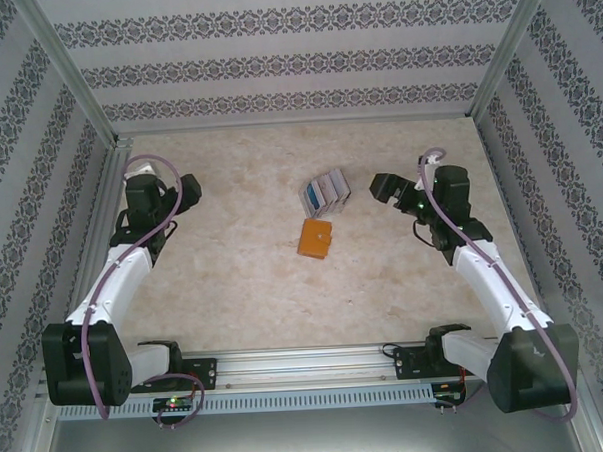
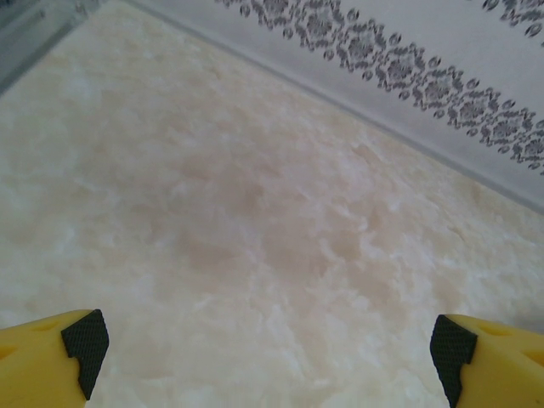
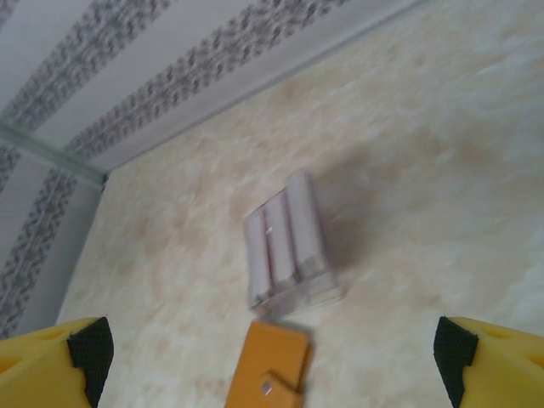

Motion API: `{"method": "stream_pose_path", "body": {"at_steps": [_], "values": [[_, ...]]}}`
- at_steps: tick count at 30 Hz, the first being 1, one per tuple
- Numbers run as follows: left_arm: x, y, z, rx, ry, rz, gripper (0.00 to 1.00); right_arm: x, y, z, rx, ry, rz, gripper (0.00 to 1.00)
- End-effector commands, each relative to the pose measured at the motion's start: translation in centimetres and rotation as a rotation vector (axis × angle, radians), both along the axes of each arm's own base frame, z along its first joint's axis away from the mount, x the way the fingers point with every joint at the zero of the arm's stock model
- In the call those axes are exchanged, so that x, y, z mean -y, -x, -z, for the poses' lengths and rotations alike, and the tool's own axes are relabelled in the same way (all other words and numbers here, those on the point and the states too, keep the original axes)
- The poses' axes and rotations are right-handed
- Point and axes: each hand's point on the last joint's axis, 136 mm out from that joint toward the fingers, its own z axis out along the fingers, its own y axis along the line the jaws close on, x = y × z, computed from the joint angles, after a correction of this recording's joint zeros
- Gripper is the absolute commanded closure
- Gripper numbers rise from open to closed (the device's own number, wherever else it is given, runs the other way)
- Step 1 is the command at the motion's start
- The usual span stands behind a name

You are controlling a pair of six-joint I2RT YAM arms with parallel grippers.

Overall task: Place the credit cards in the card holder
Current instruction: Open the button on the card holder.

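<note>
Right gripper point(image 1: 384, 189), jaws spread wide, holds nothing. Just ahead of it lies the flat orange leather-like card holder point(image 3: 274, 367), apparently closed. Beyond that, the thin plastic credit cards point(image 3: 285, 242) overlap in a row (light, stiff, slick; probably best pinched by a raised edge). Left gripper point(image 1: 187, 187), also spread, sits well apart. The wrist view blurs the card colours and crops the holder.
</note>
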Motion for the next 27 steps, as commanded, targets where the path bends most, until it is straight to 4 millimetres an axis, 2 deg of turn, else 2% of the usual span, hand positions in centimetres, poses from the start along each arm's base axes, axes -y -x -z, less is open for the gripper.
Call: {"method": "stream_pose_path", "body": {"at_steps": [1,5,9,16,22,27], "values": [[1.1,0.8,1.9,-0.073,0.092,0.001,0.01,-2.4,2.4,0.9,-0.111,0.081,-0.096,0.02],[2.0,0.9,3.2,-0.114,0.137,0.032,0.01,-4.7,4.3,2.9,-0.192,0.284,-0.193,0.02],[3.2,1.7,5.6,-0.193,0.172,0.065,0.01,-7.1,5.4,5.8,-0.276,0.416,-0.287,0.02],[5.1,2.3,7.8,-0.26,0.203,0.116,0.01,-11.1,4.4,10.2,-0.349,0.549,-0.382,0.02],[7.6,1.8,8.0,-0.271,0.212,0.197,0.01,-14.0,2.6,12.8,-0.395,0.633,-0.443,0.18],[10.4,1.5,9.1,-0.312,0.196,0.27,0.01,-15.3,1.9,14.5,-0.459,0.658,-0.512,0.39]]}}
